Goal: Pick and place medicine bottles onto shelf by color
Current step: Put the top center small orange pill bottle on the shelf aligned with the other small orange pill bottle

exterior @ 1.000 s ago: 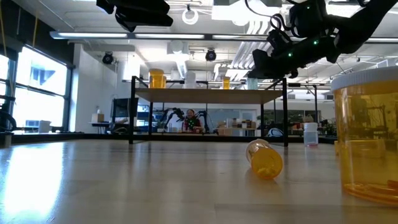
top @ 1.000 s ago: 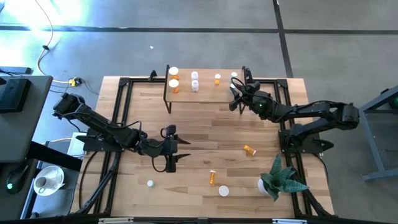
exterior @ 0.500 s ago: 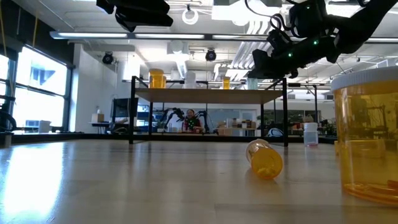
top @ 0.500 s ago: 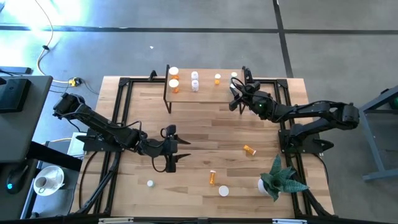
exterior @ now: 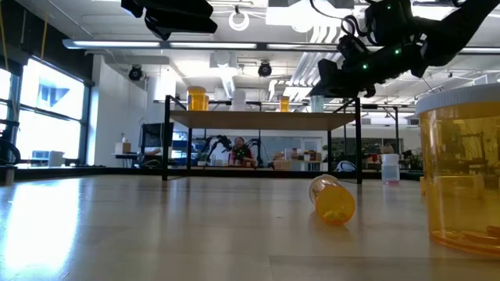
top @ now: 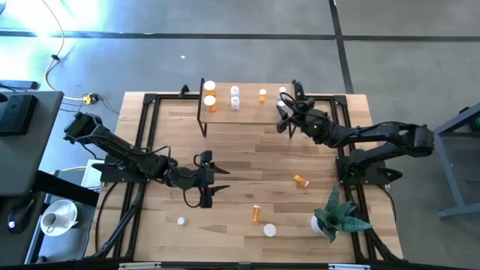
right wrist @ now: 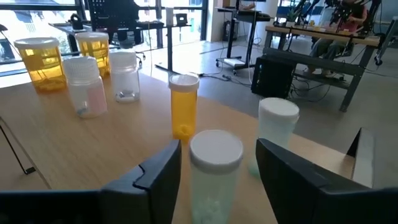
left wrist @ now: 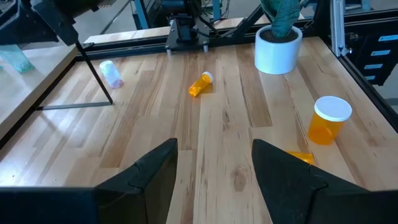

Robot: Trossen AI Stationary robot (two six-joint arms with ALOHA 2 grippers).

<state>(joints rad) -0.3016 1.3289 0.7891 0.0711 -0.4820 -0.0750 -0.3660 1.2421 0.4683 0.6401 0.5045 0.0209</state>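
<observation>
Your right end effector (right wrist: 214, 186) stands apart around the pale green bottle (right wrist: 215, 163) on the shelf (right wrist: 124, 155), not gripping. Back out crooked and a finger could tip it into the orange bottle (right wrist: 184, 104) just beyond.

Grey concrete floor (top: 225, 60), bright windows (exterior: 47, 109), ceiling lights (exterior: 195, 44) overhead

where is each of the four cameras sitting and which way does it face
High: overhead, straight down; both arms, shelf.
Low: at table height, level across; lying orange bottle, arms above.
Left wrist: past the left tool at the plant pot.
Right wrist: past the right tool, pale green bottle between the open fingers.
Shared: the shelf, in the high and low views.
</observation>
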